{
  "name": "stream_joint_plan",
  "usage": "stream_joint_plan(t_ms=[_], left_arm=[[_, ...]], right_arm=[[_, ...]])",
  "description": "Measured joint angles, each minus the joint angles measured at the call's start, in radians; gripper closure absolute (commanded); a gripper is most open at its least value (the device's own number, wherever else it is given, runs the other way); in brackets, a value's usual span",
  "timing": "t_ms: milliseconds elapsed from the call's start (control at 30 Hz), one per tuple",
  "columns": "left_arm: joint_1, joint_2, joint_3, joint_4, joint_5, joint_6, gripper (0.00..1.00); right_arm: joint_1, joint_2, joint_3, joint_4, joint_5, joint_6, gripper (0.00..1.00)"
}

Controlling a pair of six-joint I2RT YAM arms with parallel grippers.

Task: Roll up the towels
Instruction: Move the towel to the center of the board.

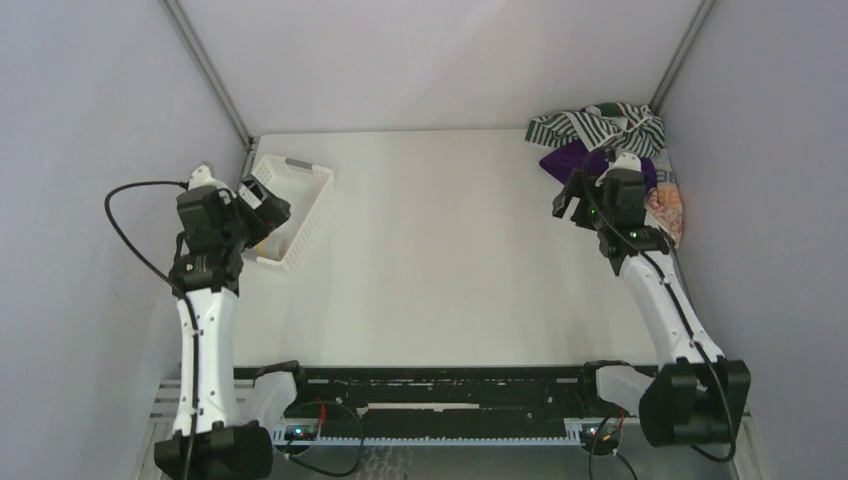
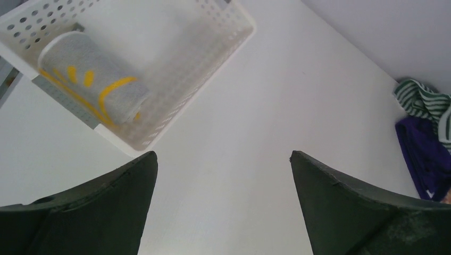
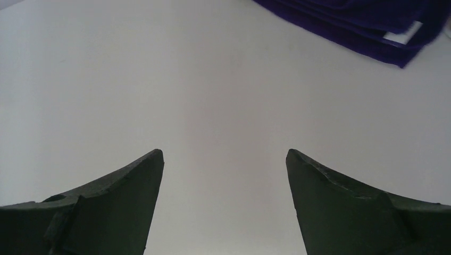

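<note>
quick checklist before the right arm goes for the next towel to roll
1. Left jaws open, nothing between them: ok.
2. Right jaws open, nothing between them: ok.
3. Grey-and-yellow towel rolled, lying in the basket: ok.
4. Purple towel just ahead of the right jaws, likely reachable: ok.
5. Purple towel laid flat for rolling: not ok, it is folded over itself.
6. Purple towel free of the striped towel: cannot tell, they lie bunched together in the far right corner.

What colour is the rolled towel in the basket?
Grey towel with yellow markings; clearest from left wrist.
</note>
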Motion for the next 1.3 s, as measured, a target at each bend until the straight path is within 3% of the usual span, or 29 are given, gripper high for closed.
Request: stream_joint_plan(t_ms=[133, 333, 967, 1233, 1300], left_arm=[[-0.019, -0.069, -0.024, 0.031, 0.048, 0.045, 0.0], [-0.173, -0.092, -0.043, 0.039, 0.006, 0.131, 0.0], [-0.203, 0.045, -0.068, 0.04, -0.076, 0.225, 0.0], [-0.201, 0.062, -0.075, 0.047, -0.073, 0.234, 0.0], [-0.201, 0.061, -0.08, 0.051, -0.071, 0.234, 0.0]], right_arm=[[-0.143, 0.127, 0.022, 0.022, -0.011, 0.054, 0.26], [-0.33, 0.394, 0.092, 0.079, -0.08, 0.196, 0.28], [-0.439, 1.059, 0.628, 0.173, -0.205, 0.438, 0.41], [-0.438, 1.159, 0.725, 0.177, -0.293, 0.503, 0.95], [-0.434, 1.158, 0.712, 0.182, -0.308, 0.505, 1.0]])
